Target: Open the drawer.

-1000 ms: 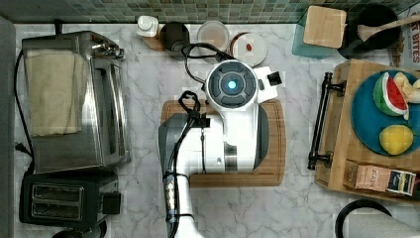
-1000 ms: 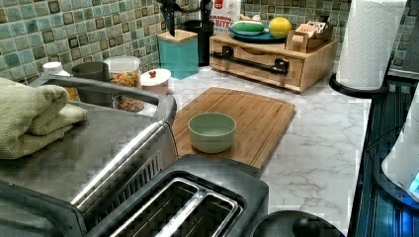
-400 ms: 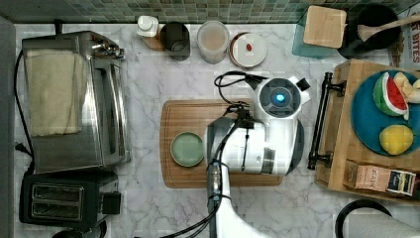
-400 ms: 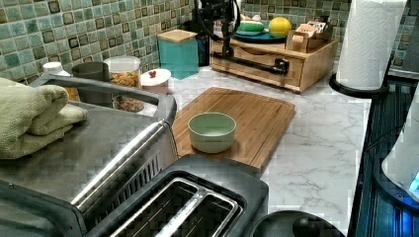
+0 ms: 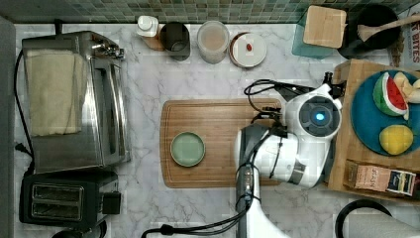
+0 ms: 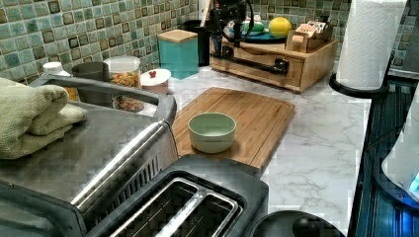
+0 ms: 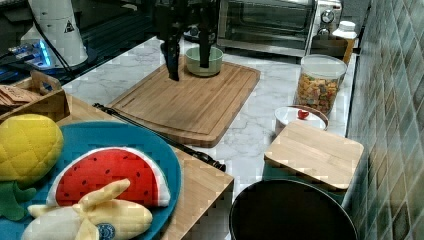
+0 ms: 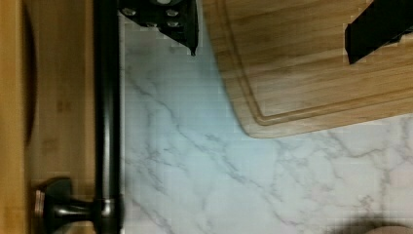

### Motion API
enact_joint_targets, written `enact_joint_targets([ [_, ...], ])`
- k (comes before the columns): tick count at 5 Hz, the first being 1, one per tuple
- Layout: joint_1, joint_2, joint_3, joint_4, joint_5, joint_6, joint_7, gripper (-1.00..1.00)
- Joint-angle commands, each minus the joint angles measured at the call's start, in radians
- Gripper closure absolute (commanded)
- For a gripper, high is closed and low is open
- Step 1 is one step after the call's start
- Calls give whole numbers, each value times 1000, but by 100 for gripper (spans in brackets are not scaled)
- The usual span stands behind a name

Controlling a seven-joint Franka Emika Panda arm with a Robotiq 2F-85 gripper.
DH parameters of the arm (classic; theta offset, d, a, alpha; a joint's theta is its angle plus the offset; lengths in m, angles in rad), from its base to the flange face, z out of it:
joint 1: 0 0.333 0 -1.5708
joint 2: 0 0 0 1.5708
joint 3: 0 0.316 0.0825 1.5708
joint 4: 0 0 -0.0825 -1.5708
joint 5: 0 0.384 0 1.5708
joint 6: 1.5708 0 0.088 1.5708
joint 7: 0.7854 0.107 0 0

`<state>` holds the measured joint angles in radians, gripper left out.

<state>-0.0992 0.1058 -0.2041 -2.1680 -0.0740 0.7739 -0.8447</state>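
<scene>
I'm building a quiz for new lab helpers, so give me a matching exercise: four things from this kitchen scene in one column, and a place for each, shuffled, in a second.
Things:
1. green bowl
2. folded towel
3. watermelon toy
4. gripper

Places:
A. on the toaster oven
B. on the blue plate
C. on the cutting board
D. above the counter, between the cutting board and the drawer handle

Pairs: 1-C, 2-A, 3-B, 4-D
</scene>
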Motion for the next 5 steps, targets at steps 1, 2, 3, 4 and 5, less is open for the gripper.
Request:
enact_joint_targets([
  [1, -62, 43, -31, 57, 77, 110, -249, -100],
  [2, -63, 91, -31, 84, 28, 135, -248, -100],
  [3, -52, 73, -57, 35, -104, 243, -130, -100],
  [4, -1, 55, -123, 32, -293, 229, 57, -100],
  [5, -14, 72, -128, 57, -295, 191, 84, -100],
])
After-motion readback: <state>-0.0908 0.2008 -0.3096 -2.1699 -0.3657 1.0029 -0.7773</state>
